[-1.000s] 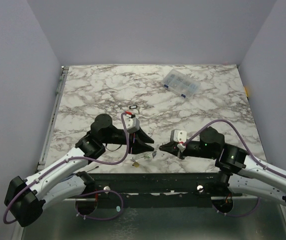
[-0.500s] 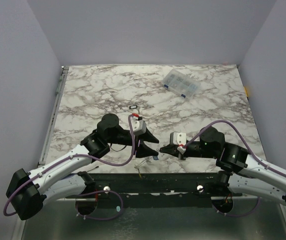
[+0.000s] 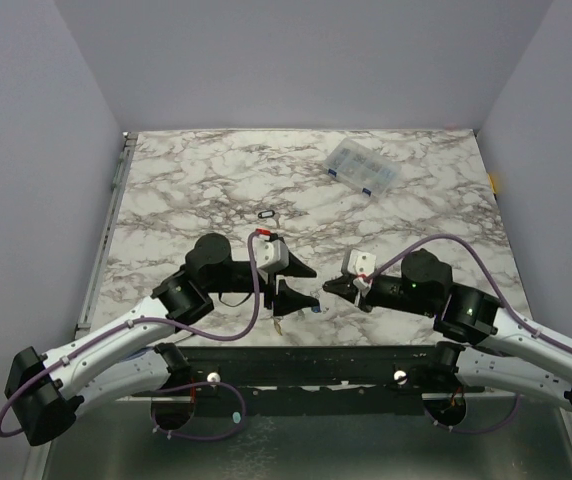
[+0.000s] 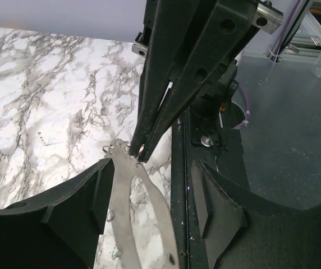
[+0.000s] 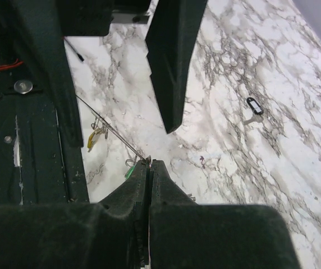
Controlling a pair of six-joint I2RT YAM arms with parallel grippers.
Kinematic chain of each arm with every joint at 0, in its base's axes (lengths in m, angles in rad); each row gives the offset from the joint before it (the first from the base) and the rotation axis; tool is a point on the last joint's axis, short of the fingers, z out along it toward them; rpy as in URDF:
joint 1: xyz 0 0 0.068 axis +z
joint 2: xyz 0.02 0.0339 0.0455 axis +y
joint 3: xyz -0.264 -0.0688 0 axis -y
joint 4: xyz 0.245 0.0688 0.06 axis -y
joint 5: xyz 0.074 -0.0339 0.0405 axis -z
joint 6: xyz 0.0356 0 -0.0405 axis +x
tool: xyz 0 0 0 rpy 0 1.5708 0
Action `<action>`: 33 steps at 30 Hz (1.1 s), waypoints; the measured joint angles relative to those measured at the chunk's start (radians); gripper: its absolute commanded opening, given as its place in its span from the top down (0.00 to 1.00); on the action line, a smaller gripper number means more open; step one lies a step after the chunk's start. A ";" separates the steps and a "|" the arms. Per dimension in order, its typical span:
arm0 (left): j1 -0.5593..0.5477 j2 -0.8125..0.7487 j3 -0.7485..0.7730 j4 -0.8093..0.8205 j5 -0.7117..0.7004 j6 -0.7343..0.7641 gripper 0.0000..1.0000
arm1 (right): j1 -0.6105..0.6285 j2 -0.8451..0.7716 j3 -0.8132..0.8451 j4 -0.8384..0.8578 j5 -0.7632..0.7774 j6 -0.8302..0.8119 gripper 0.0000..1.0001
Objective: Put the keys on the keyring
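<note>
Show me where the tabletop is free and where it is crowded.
Free: the far-left tabletop, left of the compartment box; the right side, nearer than that box. Crowded: near centre, where left gripper and right gripper meet at the keyring.

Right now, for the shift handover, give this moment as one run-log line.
right gripper: jaws shut on keyring; left gripper: jaws open astride keyring; black oval key: off keyring
</note>
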 measured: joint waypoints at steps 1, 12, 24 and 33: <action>-0.011 0.004 0.003 -0.002 -0.017 0.000 0.35 | 0.000 0.000 0.008 0.000 0.018 0.010 0.99; -0.211 0.076 0.067 -0.012 -0.246 0.096 0.29 | 0.000 -0.046 0.060 -0.063 0.103 0.142 0.99; -0.338 0.235 0.172 -0.004 -0.391 0.228 0.43 | 0.000 -0.154 0.086 -0.202 0.117 0.219 0.99; -0.366 0.274 0.180 -0.005 -0.455 0.283 0.52 | 0.000 -0.182 0.086 -0.208 0.114 0.236 0.99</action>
